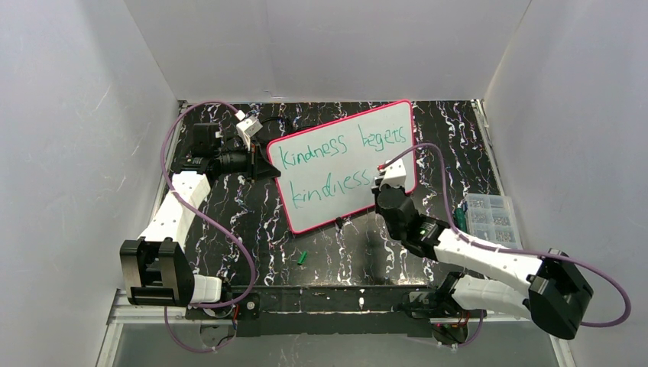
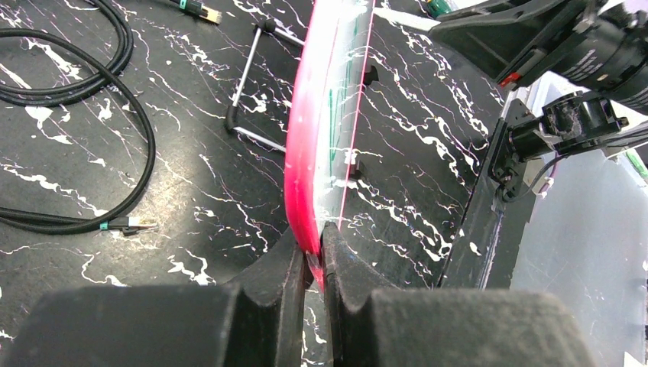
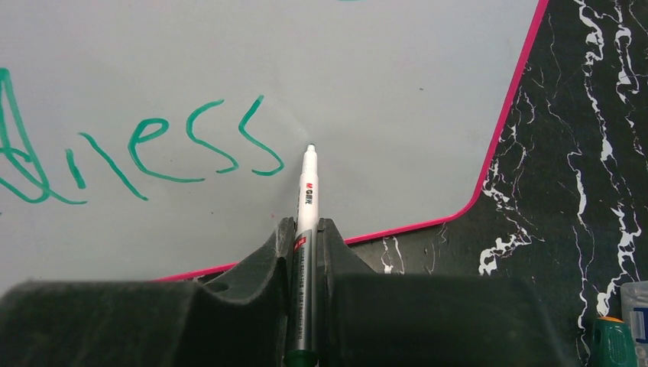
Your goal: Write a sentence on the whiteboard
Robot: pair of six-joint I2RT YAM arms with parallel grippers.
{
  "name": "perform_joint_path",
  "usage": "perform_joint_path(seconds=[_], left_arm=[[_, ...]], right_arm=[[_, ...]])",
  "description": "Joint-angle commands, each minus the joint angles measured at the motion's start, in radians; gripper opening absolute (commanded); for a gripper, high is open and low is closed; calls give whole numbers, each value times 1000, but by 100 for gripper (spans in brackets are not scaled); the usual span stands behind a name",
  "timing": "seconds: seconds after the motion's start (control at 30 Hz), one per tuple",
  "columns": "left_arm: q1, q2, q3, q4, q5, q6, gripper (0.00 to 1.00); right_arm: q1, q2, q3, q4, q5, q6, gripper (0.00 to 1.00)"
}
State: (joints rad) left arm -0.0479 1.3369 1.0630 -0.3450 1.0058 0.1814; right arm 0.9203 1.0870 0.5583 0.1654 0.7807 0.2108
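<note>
You can read green handwriting on the whiteboard: "kindness begets" on the upper line, and "kindness" again at 6 o'clock from its first word. In the right wrist view only the letters "ness" and part of the "d" before them show. The marker carries a red logo and fine print, too small to read.

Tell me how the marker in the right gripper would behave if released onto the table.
The marker looks slim and plastic, so probably light. Its round barrel would likely roll on the flat table. The smooth barrel may also slip in the right gripper under writing pressure.
</note>
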Motion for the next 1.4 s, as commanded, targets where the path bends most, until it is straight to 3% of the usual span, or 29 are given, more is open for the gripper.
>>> perform_joint_path(seconds=[0.0,0.1,0.17,0.4,0.57,0.6,0.63,0.77,0.93,1.2,1.37], left_arm=[[5,-53,10,32,-37,51,0],[5,-61,3,31,-50,42,0],[5,-75,-7,35,-63,32,7],[5,-161,-81,81,-150,-12,52],[4,-243,-144,85,-257,-60,67],[5,-263,-156,83,-285,-71,81],[5,-282,-169,78,-309,-77,86],[5,-381,-227,86,-405,-147,87],[4,-459,-266,91,-360,-207,88],[2,-521,-197,-70,-460,-343,87],[-15,-549,-178,-237,-553,-472,80]], right_arm=[[-8,-112,3,-16,-7,20,1],[-8,-180,23,-95,-6,23,1],[-8,-223,31,-118,-7,20,1],[-8,-314,41,-105,-85,-17,1],[-8,-303,92,-161,-148,3,1],[-8,-300,106,-195,-152,17,1],[-8,-297,116,-231,-158,28,1],[-8,-308,138,-289,-213,44,1],[-8,-353,122,-309,-242,48,1],[-8,-402,122,-323,-280,71,1],[-8,-376,159,-393,-338,122,1]])
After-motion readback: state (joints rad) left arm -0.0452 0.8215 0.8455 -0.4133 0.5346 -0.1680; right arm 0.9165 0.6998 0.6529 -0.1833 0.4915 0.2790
